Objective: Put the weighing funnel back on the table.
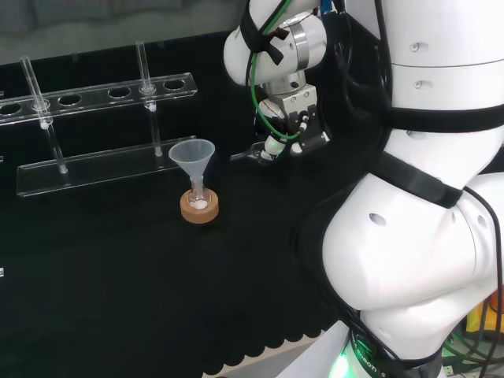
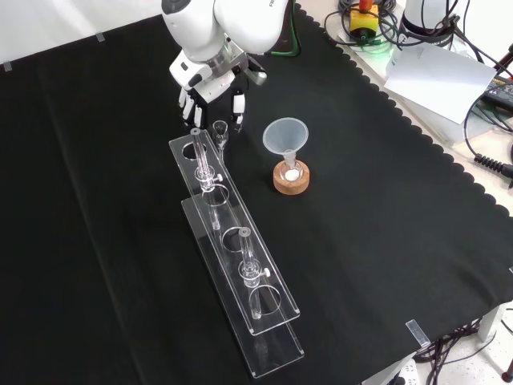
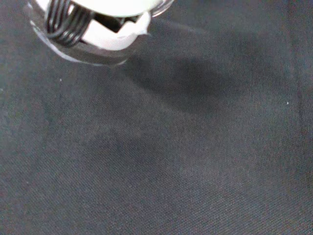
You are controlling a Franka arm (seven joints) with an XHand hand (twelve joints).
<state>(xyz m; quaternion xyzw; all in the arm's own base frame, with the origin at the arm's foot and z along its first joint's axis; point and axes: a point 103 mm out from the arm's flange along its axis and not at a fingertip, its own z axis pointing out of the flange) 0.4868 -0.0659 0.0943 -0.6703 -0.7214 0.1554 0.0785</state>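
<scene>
The cone-shaped funnel (image 2: 286, 135) stands mouth up with its stem in a small flask (image 2: 292, 170) on a cork ring (image 2: 290, 184), in the centre of the front view. Something white lies at the flask's bottom. Above and to the left, my hand (image 2: 210, 95) hangs low over the black cloth (image 2: 385, 241). Its fingers point down and are closed on the small clear weighing funnel (image 2: 220, 128). Whether that touches the cloth, I cannot tell. Thin glass tubes (image 2: 199, 152) stand in a clear plastic rack (image 2: 276, 345).
</scene>
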